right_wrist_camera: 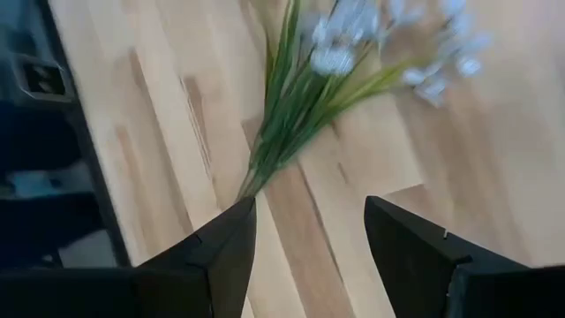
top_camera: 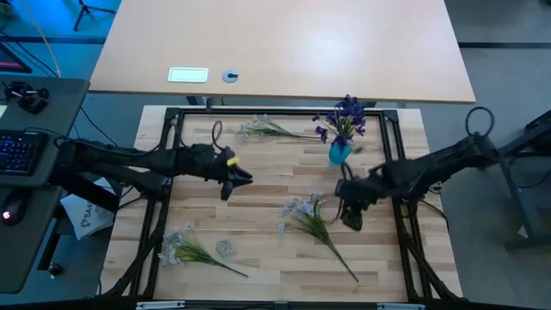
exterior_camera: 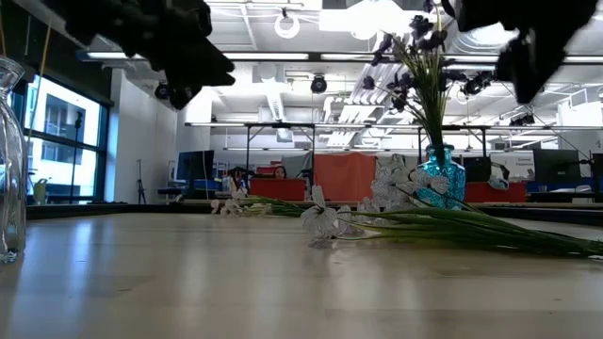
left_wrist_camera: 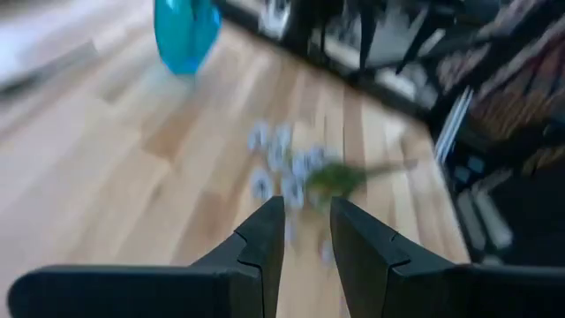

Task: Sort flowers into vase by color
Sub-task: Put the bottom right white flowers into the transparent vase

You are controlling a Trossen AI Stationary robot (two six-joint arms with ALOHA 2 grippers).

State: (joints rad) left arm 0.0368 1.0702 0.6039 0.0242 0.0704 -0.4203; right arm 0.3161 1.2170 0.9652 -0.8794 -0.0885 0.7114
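Flowers lie in three pale bunches on your wooden table (top_camera: 275, 258), and the dark purple ones (top_camera: 346, 114) already stand upright in the blue vase (top_camera: 339, 152) near the far edge. One pale bunch (top_camera: 271, 129) rests along the far side, left of the vase. A second pale bunch (top_camera: 312, 220) lies in the middle, blooms toward the centre and stems running toward the near right. A third pale bunch (top_camera: 191, 248) sits at the near left, with a clear glass vase (top_camera: 225, 248) just beside it.

Your right gripper (top_camera: 351, 217) hangs above the table just right of the middle bunch, empty, its fingers (right_wrist_camera: 415, 256) half open; its wrist camera looks down on that bunch's green stems (right_wrist_camera: 287, 115).

Your left gripper (top_camera: 234, 181) hovers over the left-centre of the table, holding nothing, its fingers (left_wrist_camera: 265, 234) set with only a narrow gap between them. Its wrist camera faces the middle bunch (left_wrist_camera: 291, 168) and the blue vase (left_wrist_camera: 185, 34) beyond it.

From table height the clear vase (exterior_camera: 11, 160) stands at the left edge and the blue vase (exterior_camera: 441, 179) rises behind the lying stems.
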